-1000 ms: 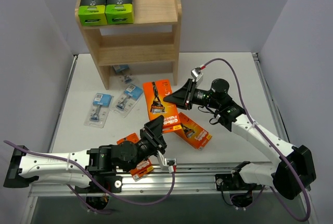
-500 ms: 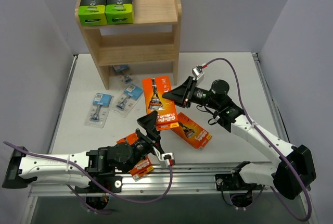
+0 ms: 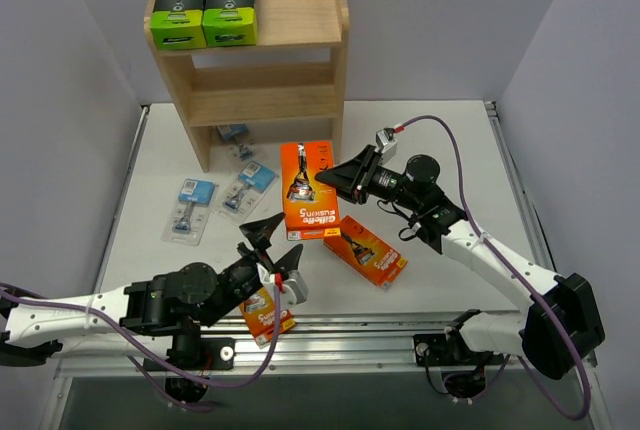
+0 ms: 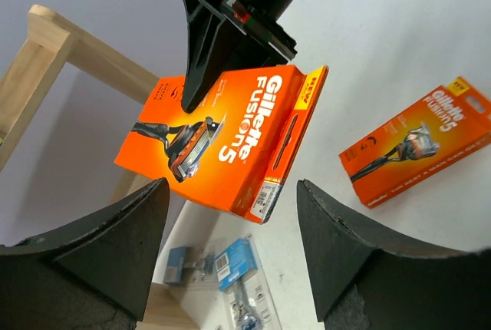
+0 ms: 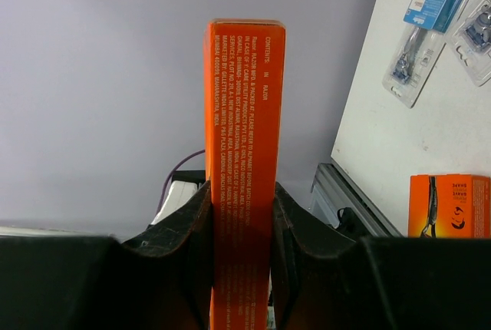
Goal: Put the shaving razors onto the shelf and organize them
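Two black-and-lime-green razor boxes point(image 3: 203, 10) are already parked side by side at the left end of the top tier of the wooden shelf point(image 3: 300, 50), so that bit can be counted as done. One orange Gillette Fusion5 box point(image 3: 309, 190) is clamped across its broad faces by the right gripper point(image 3: 328, 183) and held up off the table point(image 3: 440, 140), just in front of the shelf's right leg, not yet set on any tier. The left gripper point(image 3: 275, 240) is spread wide with nothing in it, pointed up toward that box.

Plenty is left to be shelved, by the look of it. Besides the carried box, a second orange box point(image 3: 366, 254) is lying flat near the right arm, and a third orange box point(image 3: 268, 314) is partly hidden under the left arm. Two blister packs point(image 3: 190, 208) are scattered left of centre. A third blister pack point(image 3: 236, 137) is tucked at the shelf's foot; whether it's on the bottom tier or the table can't be told. Roughly a quarter done, it'd be guessed.
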{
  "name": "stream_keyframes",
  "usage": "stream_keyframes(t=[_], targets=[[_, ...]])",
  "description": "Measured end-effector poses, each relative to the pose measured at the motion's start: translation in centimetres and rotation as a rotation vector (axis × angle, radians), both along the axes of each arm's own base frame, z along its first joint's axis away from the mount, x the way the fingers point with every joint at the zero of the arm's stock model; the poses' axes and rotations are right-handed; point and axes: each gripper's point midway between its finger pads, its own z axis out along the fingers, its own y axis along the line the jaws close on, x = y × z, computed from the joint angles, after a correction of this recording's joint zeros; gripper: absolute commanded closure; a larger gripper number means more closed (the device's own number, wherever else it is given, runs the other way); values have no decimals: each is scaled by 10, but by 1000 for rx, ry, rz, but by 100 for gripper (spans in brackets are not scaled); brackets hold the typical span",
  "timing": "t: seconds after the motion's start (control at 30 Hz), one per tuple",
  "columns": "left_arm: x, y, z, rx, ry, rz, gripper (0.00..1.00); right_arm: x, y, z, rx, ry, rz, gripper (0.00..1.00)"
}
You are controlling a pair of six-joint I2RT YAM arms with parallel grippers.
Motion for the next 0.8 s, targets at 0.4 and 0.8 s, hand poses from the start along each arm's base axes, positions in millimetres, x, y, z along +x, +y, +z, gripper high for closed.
stream_keyframes(t=[0.4, 0.8], targets=[[-22, -6, 7, 56, 89, -149, 24, 2, -1, -1, -2, 2, -5, 100], [-22, -33, -19, 237, 88, -165, 34, -1, -3, -7, -33, 10, -4, 100]])
